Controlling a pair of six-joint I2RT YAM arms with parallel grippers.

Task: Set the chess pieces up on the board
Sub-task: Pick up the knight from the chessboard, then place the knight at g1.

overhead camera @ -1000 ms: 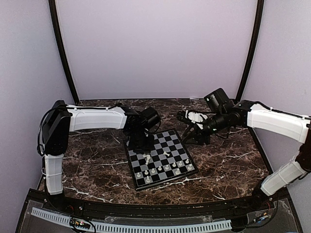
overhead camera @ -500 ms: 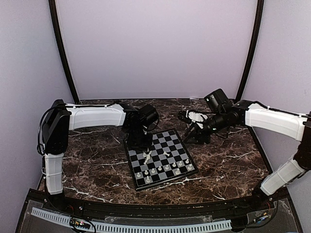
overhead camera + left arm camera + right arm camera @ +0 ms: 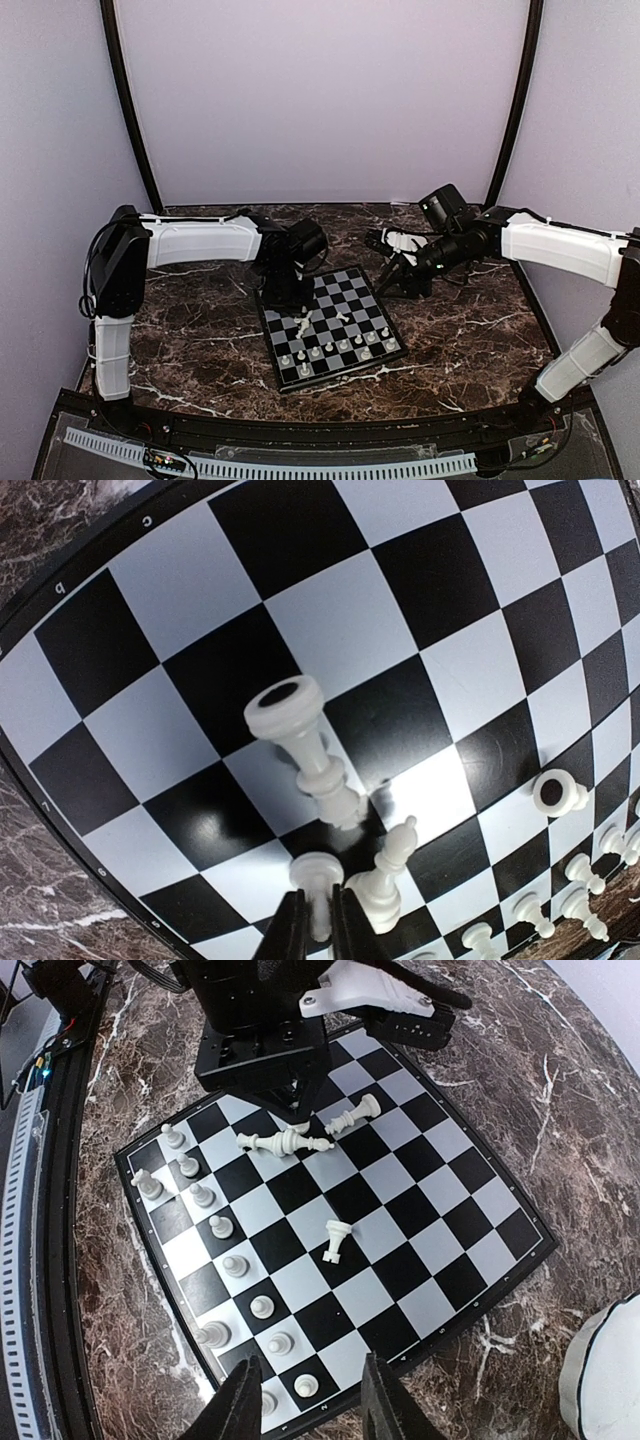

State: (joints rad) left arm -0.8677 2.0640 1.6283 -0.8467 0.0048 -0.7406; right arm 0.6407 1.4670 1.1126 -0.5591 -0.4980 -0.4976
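My left pincer is clenched on a chess piece between my tips on the board; it is light, stiff, slick plastic, so I judge the narrow stem the safest hold.

Small flat square chessboard w/ black & silver-grey checks and thin black rim lies flat, turned askew. Tiny cream-white plastic chess pieces: eight upright in a row one rank in from one edge, three more upright on the edge rank. Three lie toppled mid-board: a tall one, another near it, a third apart, nearer centre. One round-topped piece sits nipped btwn left gripper fingertips, bishop-shaped piece just beside.
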